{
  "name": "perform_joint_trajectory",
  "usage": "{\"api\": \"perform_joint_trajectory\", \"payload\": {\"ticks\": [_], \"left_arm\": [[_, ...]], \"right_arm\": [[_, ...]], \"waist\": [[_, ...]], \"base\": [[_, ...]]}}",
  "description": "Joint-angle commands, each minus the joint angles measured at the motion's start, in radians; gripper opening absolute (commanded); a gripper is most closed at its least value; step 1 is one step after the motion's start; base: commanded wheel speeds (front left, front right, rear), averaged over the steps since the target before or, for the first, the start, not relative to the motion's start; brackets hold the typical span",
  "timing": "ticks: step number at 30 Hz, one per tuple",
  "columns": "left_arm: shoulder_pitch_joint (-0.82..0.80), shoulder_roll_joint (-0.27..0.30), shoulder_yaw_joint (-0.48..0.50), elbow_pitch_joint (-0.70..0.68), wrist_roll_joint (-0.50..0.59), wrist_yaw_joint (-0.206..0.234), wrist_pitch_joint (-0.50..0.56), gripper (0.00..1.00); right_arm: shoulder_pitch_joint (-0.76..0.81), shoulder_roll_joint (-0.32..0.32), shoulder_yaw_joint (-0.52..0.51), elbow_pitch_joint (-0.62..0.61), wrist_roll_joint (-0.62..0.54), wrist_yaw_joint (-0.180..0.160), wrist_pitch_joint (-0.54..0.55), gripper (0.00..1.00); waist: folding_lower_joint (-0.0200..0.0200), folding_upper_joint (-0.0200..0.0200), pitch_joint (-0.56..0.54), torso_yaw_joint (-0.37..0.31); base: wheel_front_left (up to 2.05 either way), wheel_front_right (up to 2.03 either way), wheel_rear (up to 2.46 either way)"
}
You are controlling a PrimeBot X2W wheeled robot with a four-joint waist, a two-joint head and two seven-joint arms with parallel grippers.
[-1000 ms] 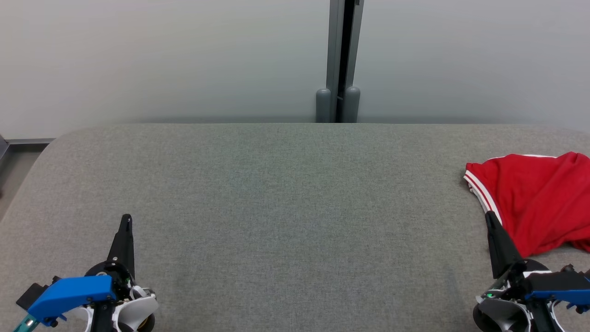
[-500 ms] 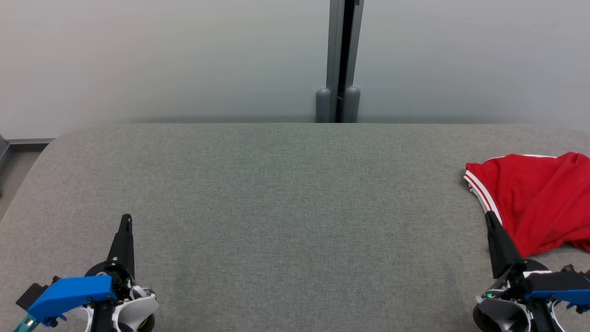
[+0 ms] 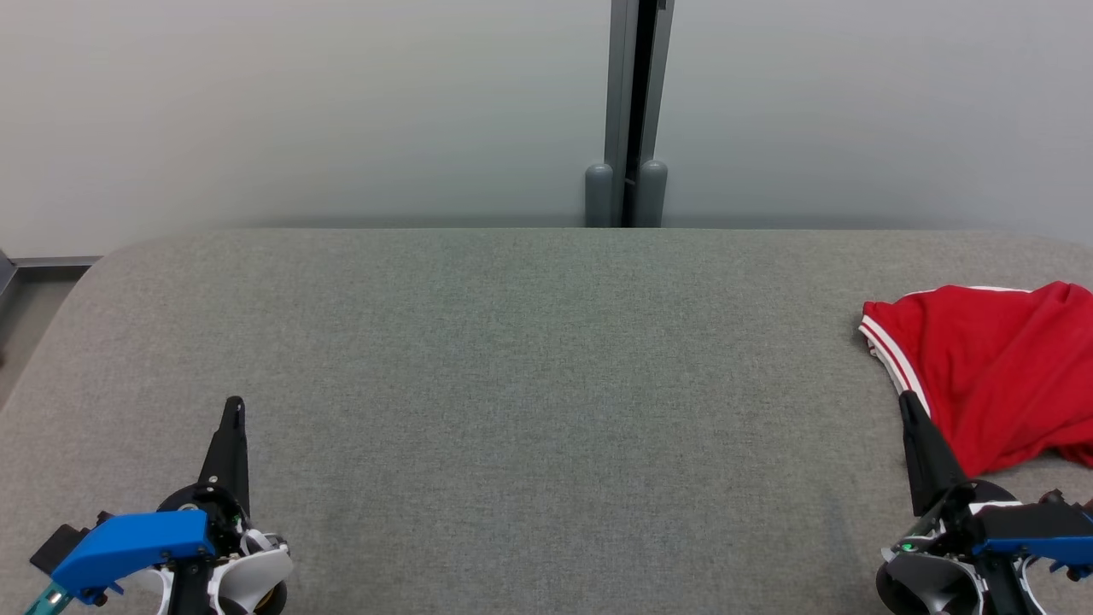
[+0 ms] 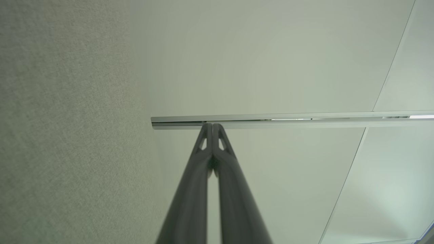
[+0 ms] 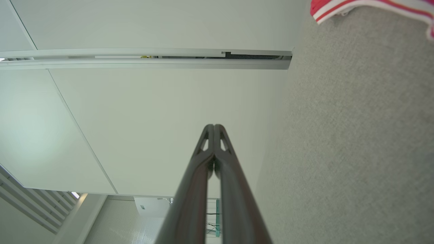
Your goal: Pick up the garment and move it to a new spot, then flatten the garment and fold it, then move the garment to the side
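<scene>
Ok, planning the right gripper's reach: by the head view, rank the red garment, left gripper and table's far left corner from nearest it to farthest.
1. red garment, just beside the right gripper, at the right edge.
2. left gripper, opposite side, lower left.
3. table's far left corner, back left.

Your left gripper (image 3: 232,410) and right gripper (image 3: 906,406) have long dark fingers (image 4: 190,203) with cut-out tips, white housings (image 3: 256,576) and blue covers (image 3: 137,540); a green light (image 3: 907,545) marks the right.
</scene>
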Motion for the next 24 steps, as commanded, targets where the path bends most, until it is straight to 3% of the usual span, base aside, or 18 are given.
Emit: {"api": "perform_joint_trajectory", "payload": {"ticks": [1, 24], "left_arm": [[-0.01, -0.002, 0.004, -0.004, -0.001, -0.005, 0.004, 0.0], [-0.01, -0.002, 0.004, -0.004, -0.001, -0.005, 0.004, 0.0]], "right_arm": [[-0.01, -0.004, -0.002, -0.003, 0.003, 0.0, 0.003, 0.0], [-0.01, -0.004, -0.002, -0.003, 0.003, 0.0, 0.003, 0.0]], "waist": [[0.0, 0.0, 0.0, 0.0], [0.0, 0.0, 0.0, 0.0]], "base": [[0.0, 0.0, 0.0], [0.0, 0.0, 0.0]]}}
